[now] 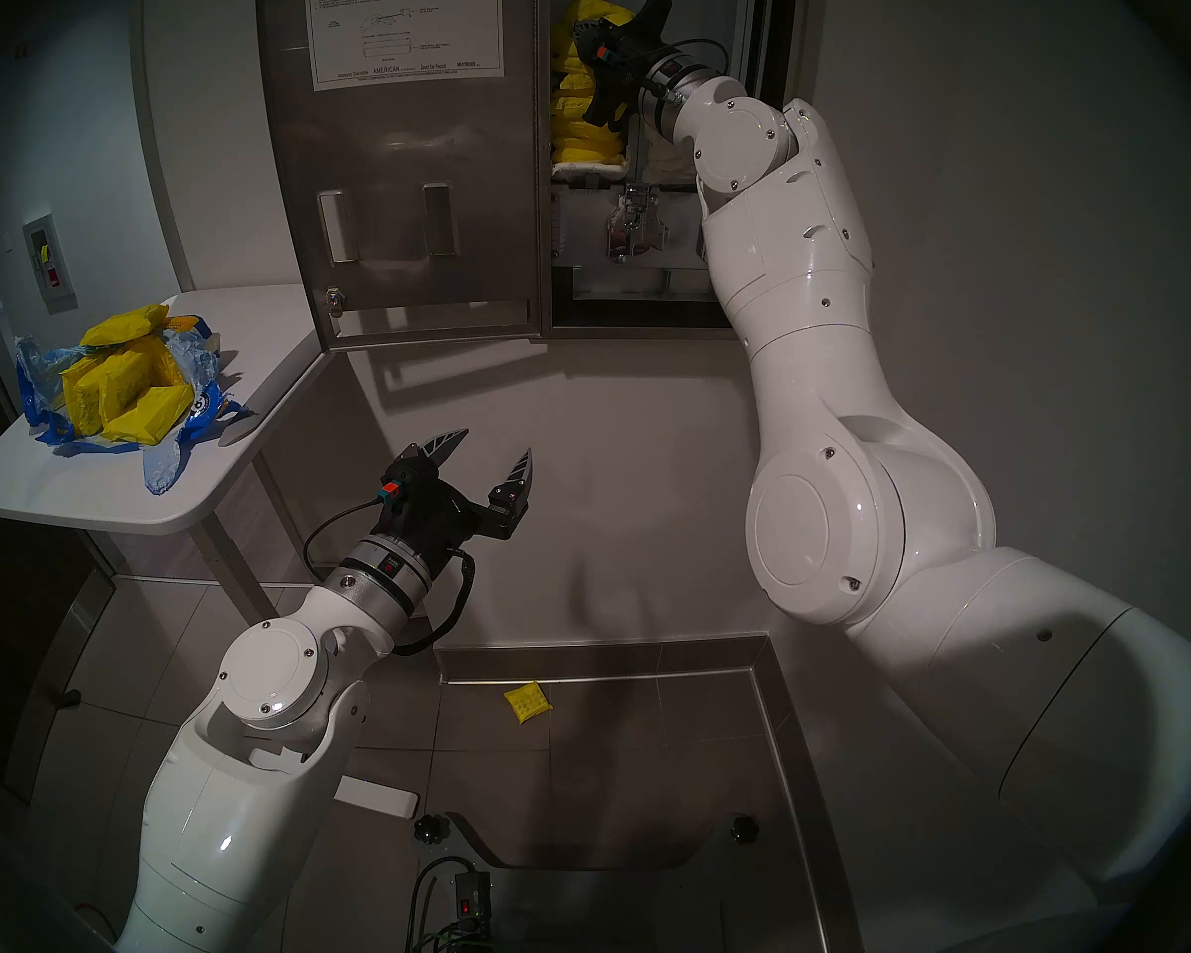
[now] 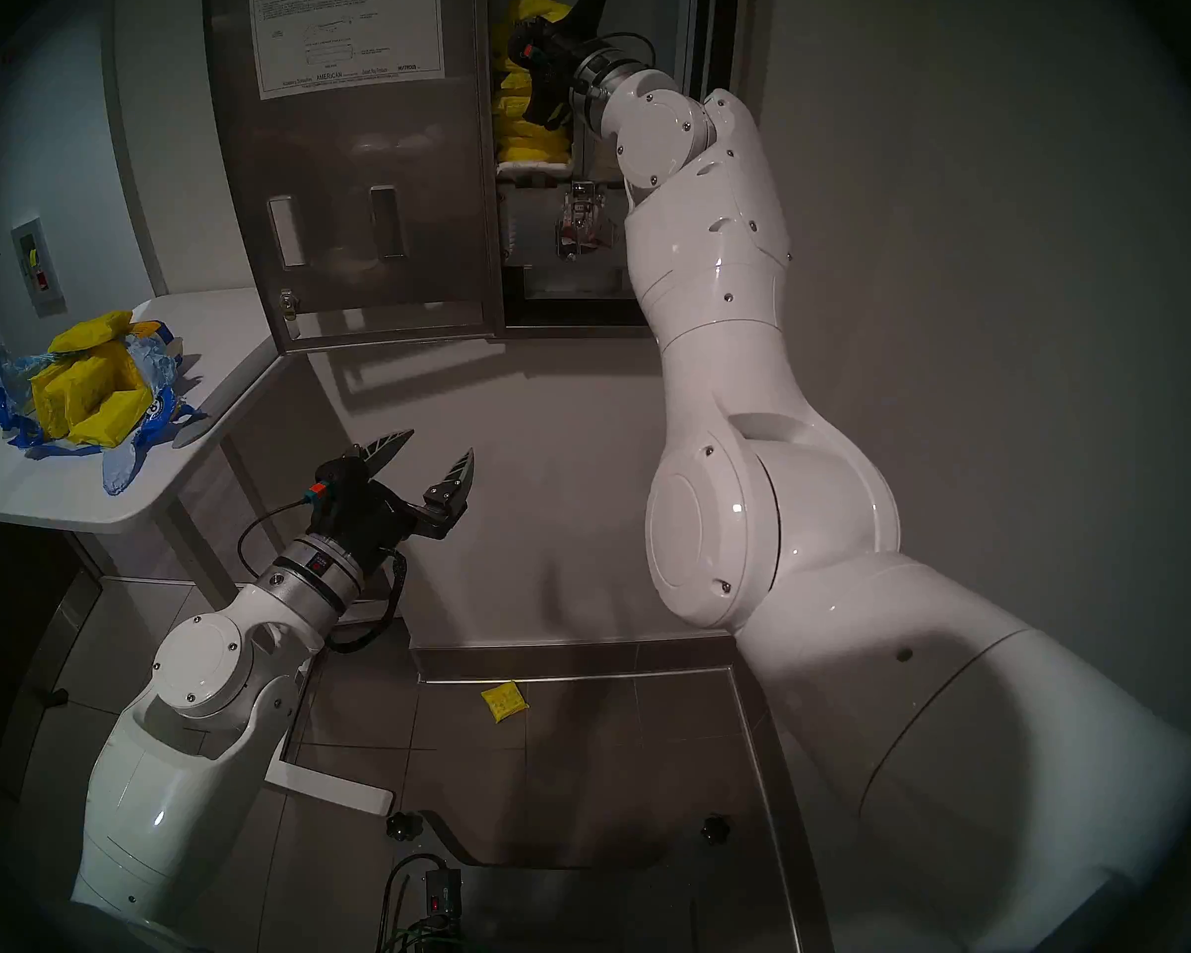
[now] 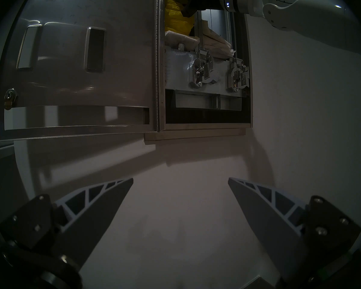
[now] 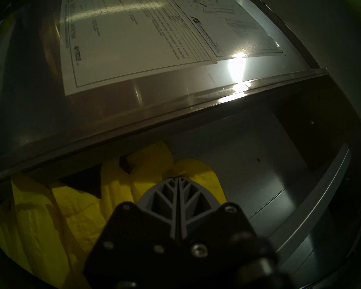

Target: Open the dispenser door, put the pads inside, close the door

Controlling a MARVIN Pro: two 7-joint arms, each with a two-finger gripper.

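With the door (image 1: pixel 400 174) swung wide for access, the right fingers (image 4: pixel 178 190), pressed together, nudge the pads (image 1: pixel 586 99) into place, while the left fingers (image 1: pixel 520 477) wait apart, empty.

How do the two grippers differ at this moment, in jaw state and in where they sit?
The left gripper is open and empty; the right gripper is shut, fingers pressed together. The left hangs low before the bare wall, below the dispenser door; the right is up inside the cabinet against the yellow pads. Both share black bodies and ribbed grey fingers.
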